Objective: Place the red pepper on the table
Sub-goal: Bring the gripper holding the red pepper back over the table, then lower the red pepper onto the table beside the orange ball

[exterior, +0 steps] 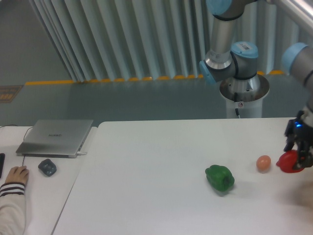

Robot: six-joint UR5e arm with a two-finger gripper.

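Observation:
The red pepper (290,163) hangs at the far right, well above the white table (156,186). My gripper (299,157) comes down from above and is shut on the red pepper, its dark fingers on either side of the fruit. The pepper is a little right of the small orange-brown ball (263,163). Part of the pepper is hidden behind the fingers.
A green bell pepper (219,177) lies on the table right of centre. On the smaller desk at left are a closed laptop (55,137), a mouse (47,167) and a person's hand (16,175). The arm's base (243,93) stands behind the table.

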